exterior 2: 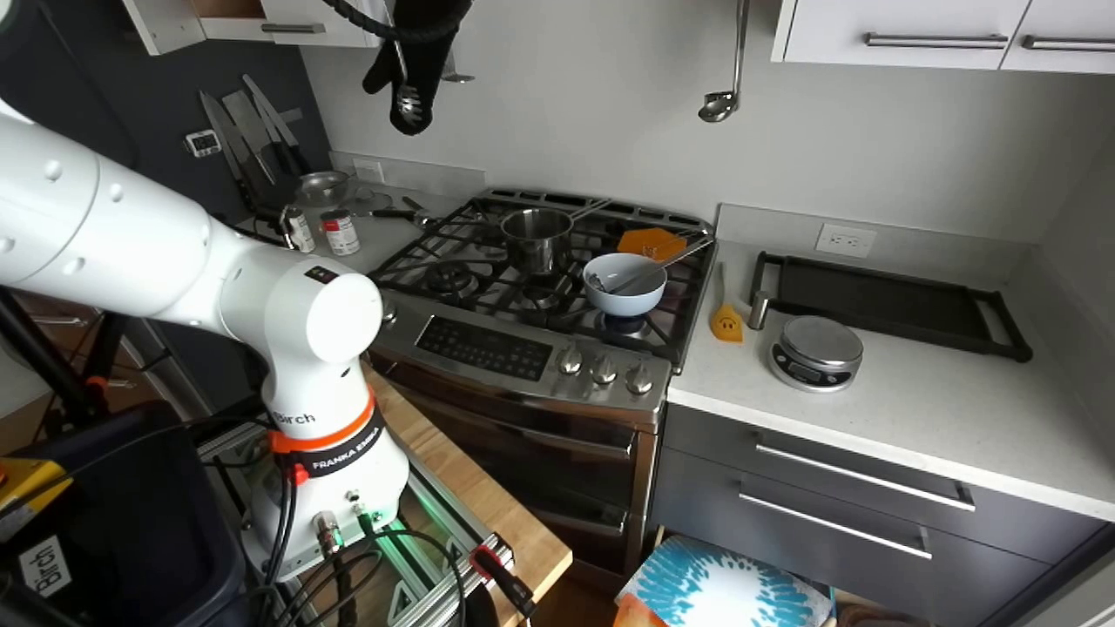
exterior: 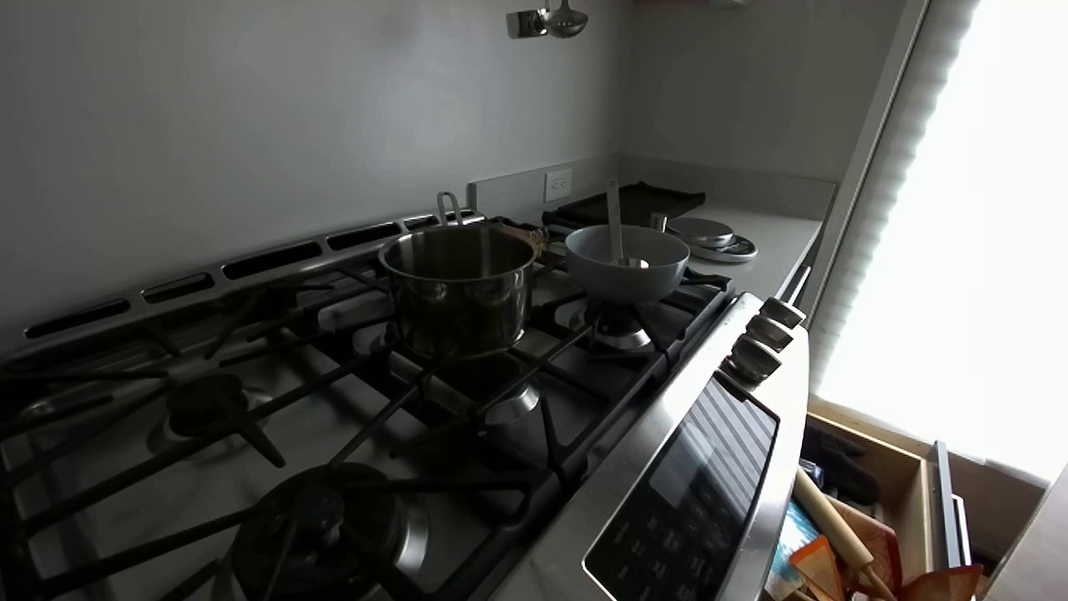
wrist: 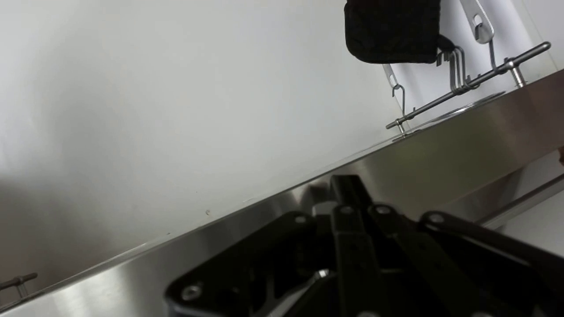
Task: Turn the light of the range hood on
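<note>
The range hood shows as a brushed steel band (wrist: 423, 163) running diagonally across the wrist view, which stands upside down. My gripper (wrist: 351, 187) is shut with nothing visible between its fingers. Its tips lie in front of the steel, and a dark reflection of them shows beside them. I cannot tell whether they touch it. No switch or button is visible; the gripper hides part of the steel. The lamp is out of view. The steel carries pale glints and a faint brownish tint, but no clear warm glow shows in the exterior views. Hood and gripper are outside both exterior views.
Below the hood are a rail with hooks (wrist: 467, 86) and a hanging black mitt (wrist: 392, 31). The stove carries a steel pot (exterior 2: 536, 239) and a pale bowl (exterior 2: 625, 296). The white arm (exterior 2: 174, 252) rises out of view at the left. Wall cabinets (exterior 2: 906, 26) flank the stove.
</note>
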Motion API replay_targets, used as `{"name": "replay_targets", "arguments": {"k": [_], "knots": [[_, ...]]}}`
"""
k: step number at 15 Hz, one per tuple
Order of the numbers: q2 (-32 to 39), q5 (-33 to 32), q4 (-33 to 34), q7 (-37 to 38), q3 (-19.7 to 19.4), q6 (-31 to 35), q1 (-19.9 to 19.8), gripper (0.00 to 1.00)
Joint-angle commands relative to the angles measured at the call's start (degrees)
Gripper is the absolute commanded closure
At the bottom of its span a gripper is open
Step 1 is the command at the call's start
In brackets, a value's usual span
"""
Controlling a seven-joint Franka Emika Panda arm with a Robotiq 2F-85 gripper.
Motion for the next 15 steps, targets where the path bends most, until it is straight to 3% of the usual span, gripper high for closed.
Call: {"name": "replay_targets", "arguments": {"k": [1, 15], "knots": [[1.34, 1.08, 1.55, -0.52, -0.33, 0.60, 0.60, 1.00], [3.56, 0.90, 3.81, 0.51, -0.32, -1.90, 0.13, 1.00]]}}
